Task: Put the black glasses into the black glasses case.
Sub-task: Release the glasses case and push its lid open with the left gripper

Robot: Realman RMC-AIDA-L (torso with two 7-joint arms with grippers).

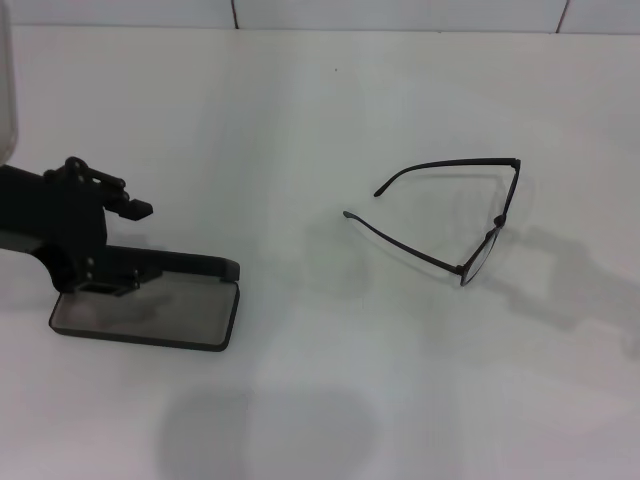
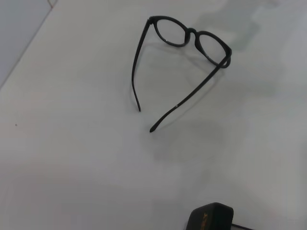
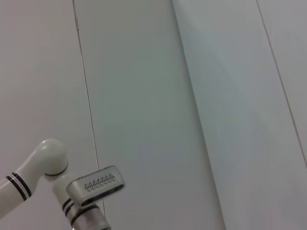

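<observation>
The black glasses [image 1: 470, 225] lie unfolded on the white table right of centre, temple arms pointing left; the left wrist view shows the black glasses [image 2: 192, 40] from behind the arm tips. At the left the black glasses case [image 1: 150, 312] stands open, its grey lining up and its lid [image 1: 190, 265] raised along the far side. One corner of the case [image 2: 211, 216] with a gold mark shows in the left wrist view. My left gripper [image 1: 125, 245] is at the case's left end, open, one finger beyond the lid and one over the lining. My right gripper is out of view.
The white table [image 1: 330, 400] stretches between case and glasses and towards me. A tiled wall edge [image 1: 235, 15] runs along the back. The right wrist view faces white wall panels and a white arm joint [image 3: 53, 158].
</observation>
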